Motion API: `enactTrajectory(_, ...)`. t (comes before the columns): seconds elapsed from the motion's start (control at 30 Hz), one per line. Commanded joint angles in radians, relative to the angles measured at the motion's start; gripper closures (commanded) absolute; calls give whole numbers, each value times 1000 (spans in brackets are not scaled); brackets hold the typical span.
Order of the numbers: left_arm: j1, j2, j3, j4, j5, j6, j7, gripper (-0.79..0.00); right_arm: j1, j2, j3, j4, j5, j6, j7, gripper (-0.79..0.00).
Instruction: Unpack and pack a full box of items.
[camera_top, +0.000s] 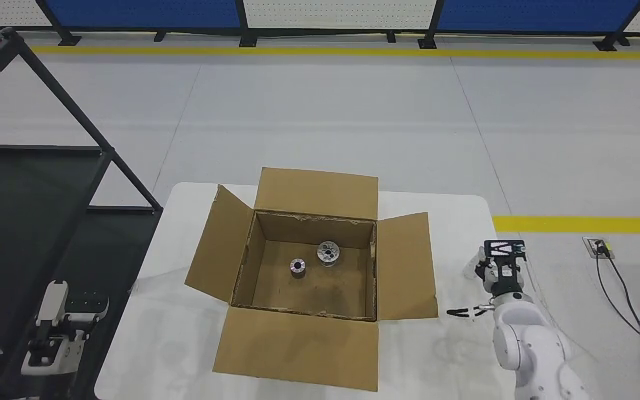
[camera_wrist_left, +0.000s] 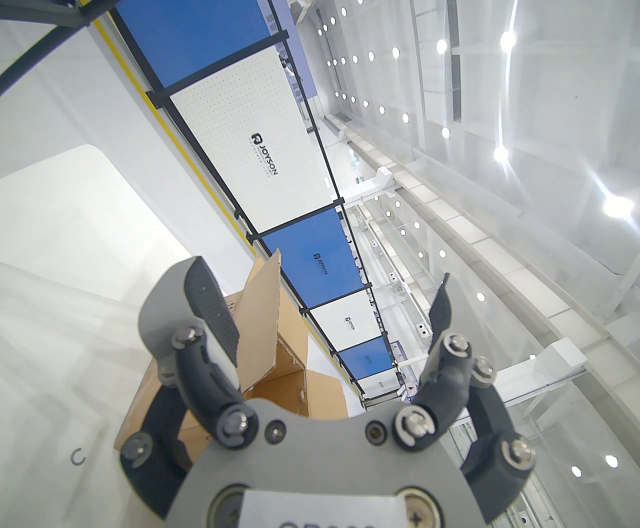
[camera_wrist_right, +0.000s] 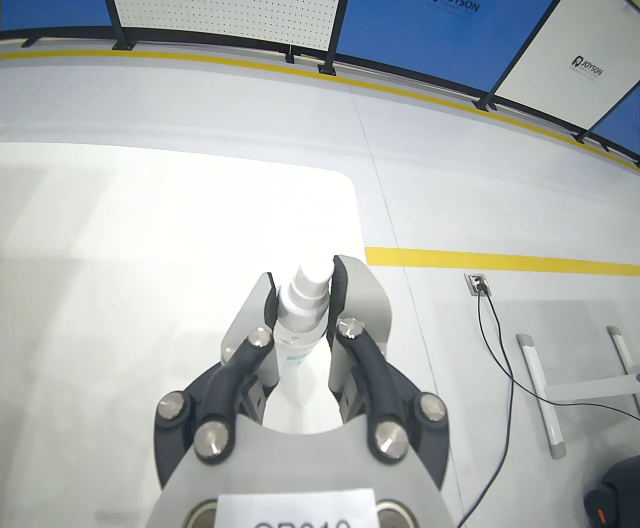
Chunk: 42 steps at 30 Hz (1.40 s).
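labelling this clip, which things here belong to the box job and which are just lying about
Job: cardboard box; silver round item and small dark item inside it; spray bottle in the right gripper.
Lying about: floor socket with its cable; black frame beside the table.

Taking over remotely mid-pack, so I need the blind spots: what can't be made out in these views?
- Top view: small round silver item and small round dark item in the open brown cardboard box; too small to identify.
- Right wrist view: clear spray bottle with white nozzle; its base hidden behind the right gripper.
- Left wrist view: box interior hidden by its raised flap.
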Motion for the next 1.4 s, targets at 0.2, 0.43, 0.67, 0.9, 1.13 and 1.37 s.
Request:
enactTrajectory(0.2, 0, 0, 0, 0, 0, 0, 0, -785, 0, 0, 5, 21, 11, -8, -12, -785)
enactTrajectory(0.43, 0, 0, 0, 0, 0, 0, 0, -785, -24, 2, 20, -14, 20, -21, -17, -785)
enactTrajectory(0.67, 0, 0, 0, 0, 0, 0, 0, -785, -76, 7, 70, -173, 65, -48, -44, -785)
enactTrajectory(0.9, 0, 0, 0, 0, 0, 0, 0, -785, -166, 20, 107, -561, 113, -223, 58, -785)
enactTrajectory(1.13, 0, 0, 0, 0, 0, 0, 0, -785, -112, 32, -6, -798, 169, -440, 326, -785)
enactTrajectory(1.37, 0, 0, 0, 0, 0, 0, 0, -785, 89, 24, -252, -721, 242, -505, 532, -785)
